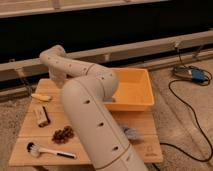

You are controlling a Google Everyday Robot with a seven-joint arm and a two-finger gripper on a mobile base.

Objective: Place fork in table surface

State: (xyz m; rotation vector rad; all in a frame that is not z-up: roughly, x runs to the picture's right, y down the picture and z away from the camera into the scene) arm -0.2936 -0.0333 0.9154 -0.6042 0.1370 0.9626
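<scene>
- Dark panels and pale rails are seen behind a small table surface (145,131) of light planks on a speckled floor
- An orange-yellow tub (134,90) is set at the table's back right corner
- The arm (90,120) is folded over the middle; the gripper is at the back left near the banana, its fingers clenched, contents unseen
- No fork can be made out
- A banana (41,97), a snack bar (42,116), a dark cluster (63,134) and a brush (49,150) are spread along the left edge, a grey item (131,133) near the front right; a landing spot is likely narrowed by them
- A cable (190,115) is looped on the floor at right
</scene>
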